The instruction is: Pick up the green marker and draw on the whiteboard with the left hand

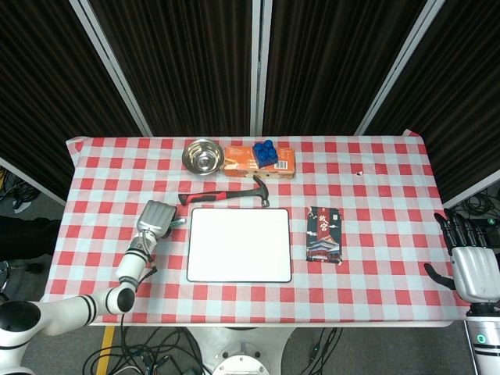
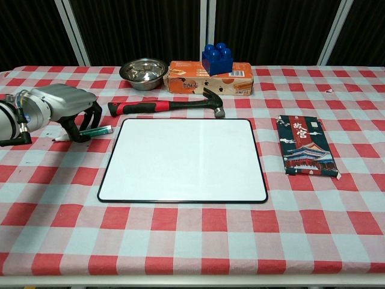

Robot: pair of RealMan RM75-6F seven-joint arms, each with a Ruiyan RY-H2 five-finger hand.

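The green marker (image 2: 99, 130) lies flat on the checked cloth just left of the whiteboard (image 2: 183, 159), its white tip pointing left. My left hand (image 2: 63, 107) hangs over it, with the thumb in front of the marker and the fingers (image 2: 97, 114) curled down behind it. The marker rests on the table between them. In the head view the left hand (image 1: 154, 217) covers most of the marker (image 1: 176, 223). My right hand (image 1: 473, 269) hangs off the table's right edge, fingers spread and holding nothing. The whiteboard (image 1: 239, 244) is blank.
A red-handled hammer (image 2: 165, 105) lies along the board's far edge. Behind it stand a steel bowl (image 2: 143, 71) and an orange box (image 2: 192, 78) with a blue block (image 2: 218, 58) on top. A dark patterned packet (image 2: 305, 146) lies right of the board.
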